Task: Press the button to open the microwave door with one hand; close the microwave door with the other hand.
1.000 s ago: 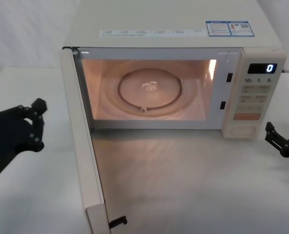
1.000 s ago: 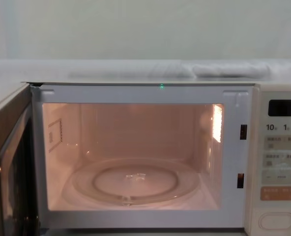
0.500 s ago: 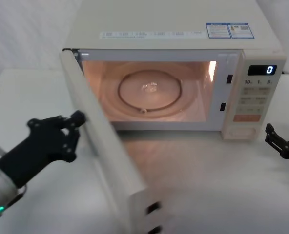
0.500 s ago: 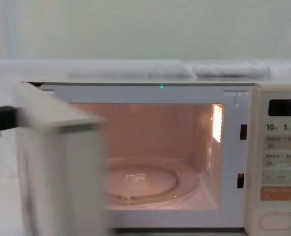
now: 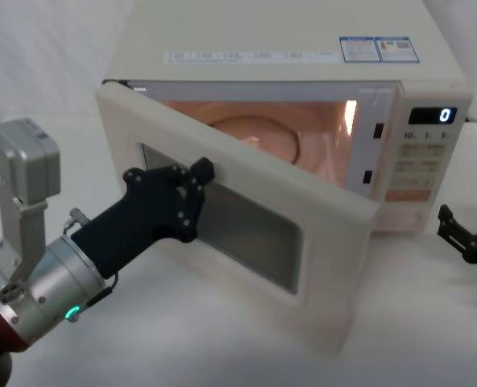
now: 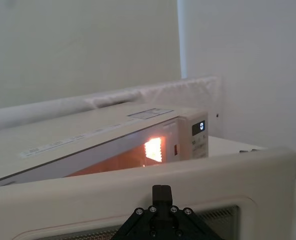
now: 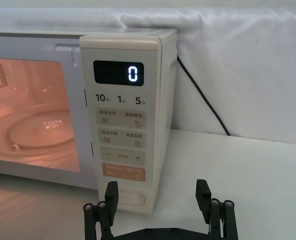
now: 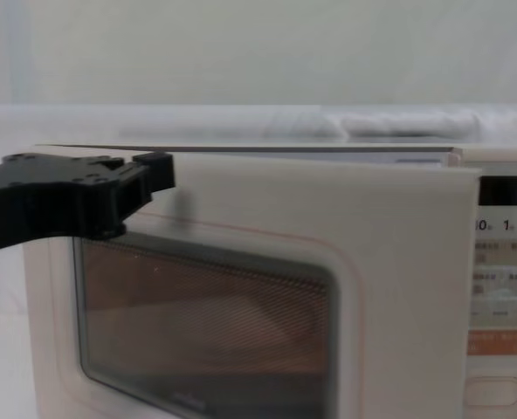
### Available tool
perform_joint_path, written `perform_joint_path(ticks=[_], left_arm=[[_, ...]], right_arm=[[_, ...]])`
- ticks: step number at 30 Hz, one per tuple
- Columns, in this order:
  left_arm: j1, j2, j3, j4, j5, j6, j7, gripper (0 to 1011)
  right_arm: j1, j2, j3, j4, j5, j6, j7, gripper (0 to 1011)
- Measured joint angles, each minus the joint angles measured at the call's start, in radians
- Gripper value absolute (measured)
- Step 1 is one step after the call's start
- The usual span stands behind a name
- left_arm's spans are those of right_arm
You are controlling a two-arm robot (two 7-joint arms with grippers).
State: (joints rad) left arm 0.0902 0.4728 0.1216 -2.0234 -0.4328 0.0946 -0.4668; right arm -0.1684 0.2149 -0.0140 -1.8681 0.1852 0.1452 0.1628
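The cream microwave door (image 5: pixel 303 201) with its dark window stands about half shut, angled across the lit cavity. My left gripper (image 5: pixel 202 170) is shut and its tip presses on the door's outer face near the hinge side; it shows the same way in the chest view (image 8: pixel 156 170) and the left wrist view (image 6: pixel 161 191). The wide oval button (image 7: pixel 129 198) sits at the foot of the control panel (image 7: pixel 122 115), also seen from the head (image 5: pixel 403 218). My right gripper (image 7: pixel 157 197) is open, held above the table just in front of the button, apart from it.
The microwave (image 5: pixel 287 32) fills the back of the white table (image 5: pixel 222 339). Its display (image 7: pixel 118 73) reads 0. A black power cable (image 7: pixel 203 100) runs down the white cloth behind the right side. Bare table lies right of the microwave.
The door has swung from wide open towards the cavity, pushed by my left gripper, which moved forward and right with it. The right gripper has stayed in place.
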Motion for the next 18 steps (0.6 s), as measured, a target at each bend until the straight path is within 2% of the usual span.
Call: perform_joint_path(ticks=[10,18], left_arm=[[-0.043,0.003,0.053,0.039,-0.005,0.000,0.017,0],[-0.104,-0.035,0.111,0.094,0.019,0.006,0.081,0]], right_arm=[[0.000,0.000,0.000,0.000,0.000,0.000,0.000,1002],[0.000,0.000,0.000,0.000,0.000,0.000,0.000,1002]])
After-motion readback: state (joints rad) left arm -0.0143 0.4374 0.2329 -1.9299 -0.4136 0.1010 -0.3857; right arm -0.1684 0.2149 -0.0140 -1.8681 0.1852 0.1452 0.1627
